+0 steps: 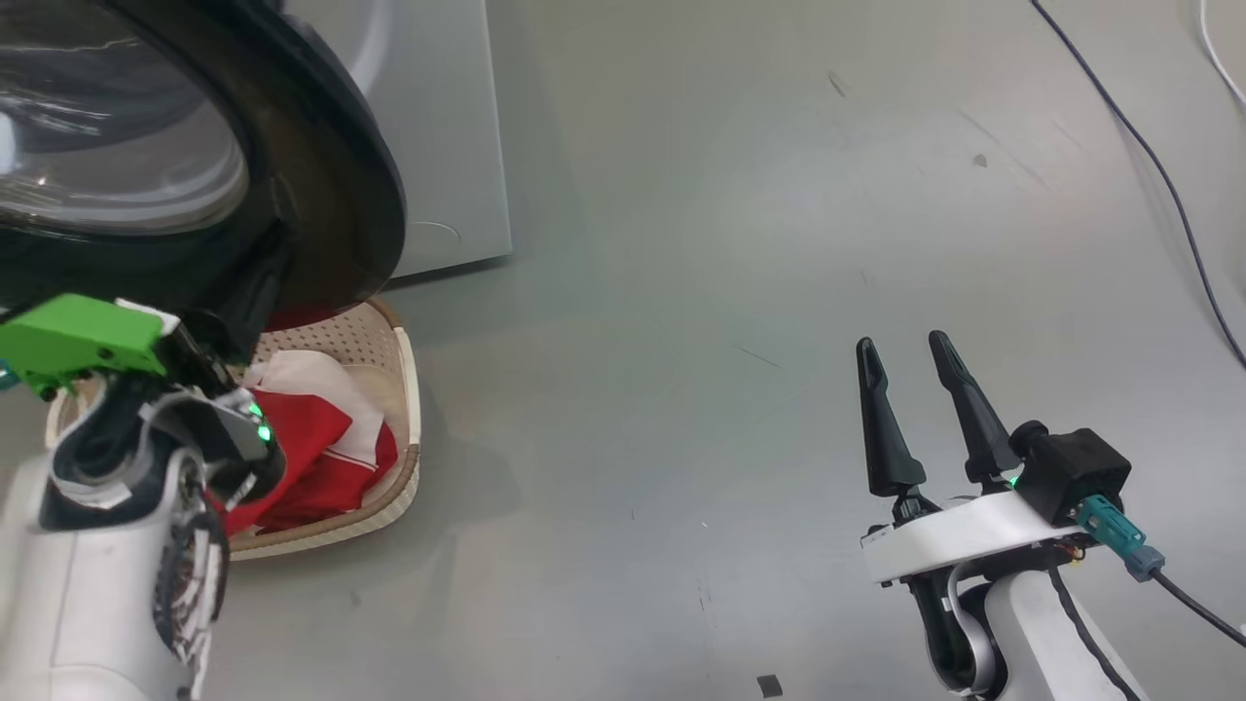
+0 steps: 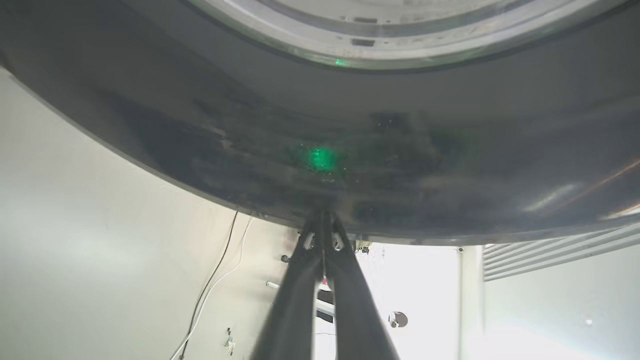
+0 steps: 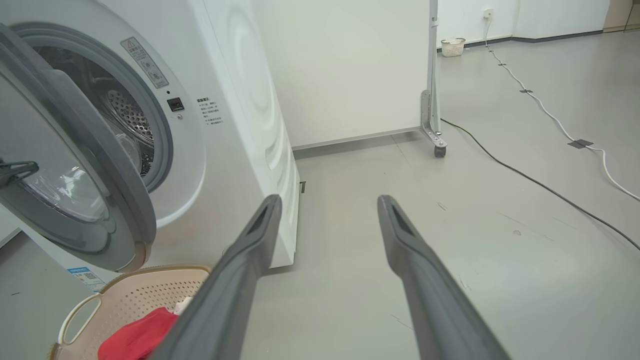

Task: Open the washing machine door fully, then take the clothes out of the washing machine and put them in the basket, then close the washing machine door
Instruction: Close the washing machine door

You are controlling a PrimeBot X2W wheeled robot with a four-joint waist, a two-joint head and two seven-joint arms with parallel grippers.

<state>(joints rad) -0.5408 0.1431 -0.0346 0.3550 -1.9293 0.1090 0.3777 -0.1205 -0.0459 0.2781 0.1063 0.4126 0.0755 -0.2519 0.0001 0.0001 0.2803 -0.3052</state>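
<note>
The washing machine door (image 1: 331,195), black-rimmed with a glass bowl, stands partly open in front of the white washing machine (image 3: 235,125). The steel drum (image 3: 125,112) shows behind it. My left gripper (image 2: 322,220) is shut, with its tips against the door's (image 2: 400,150) glossy black rim; in the right wrist view the left gripper (image 3: 20,167) shows dark at the door's (image 3: 100,150) outer side. Below the door the cream basket (image 1: 409,389) holds red and white clothes (image 1: 311,438). My right gripper (image 1: 902,343) hangs open over bare floor to the right, holding nothing. The basket (image 3: 125,295) and the clothes (image 3: 135,335) lie left of its fingers.
A dark cable (image 1: 1168,185) runs across the grey floor at the right. A white panel on castors (image 3: 432,100) stands beyond the machine, with a small white basket (image 3: 452,46) far behind it. A dark tape mark (image 1: 769,684) sits on the near floor.
</note>
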